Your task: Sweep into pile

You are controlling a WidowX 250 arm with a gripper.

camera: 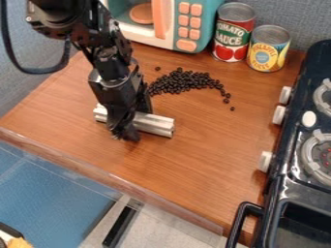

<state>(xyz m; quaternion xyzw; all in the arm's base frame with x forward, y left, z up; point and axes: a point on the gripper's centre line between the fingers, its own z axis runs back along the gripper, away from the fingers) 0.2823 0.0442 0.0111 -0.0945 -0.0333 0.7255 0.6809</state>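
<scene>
From where I stand, the gripper (127, 136) hangs low over the counter (188, 160), angled down, its two black fingers closed around a ribbed silver bar (154, 124). It has the bar left of the middle as I see it, so a short end pokes out on the left and a longer one on the right, tilting a bit toward me. I can't tell whether the bar touches the wood.

Just past the gripper, on the far side of the bar and mostly to its right, are the dark beans (181, 81). They lie in a loose heap that bends into a thin tail on the right, with a few strays, one (233, 109) beyond the end of that tail and another (157, 68) off the heap's upper left.

Farther back from the gripper is the toy microwave (207, 22), teal and white with orange buttons. Next to it, behind the beans and to the right, are the red can (233, 34) and the yellow can (266, 51). The black stove (277, 186) is well off to the gripper's right, white knobs (278, 115) facing it.
</scene>
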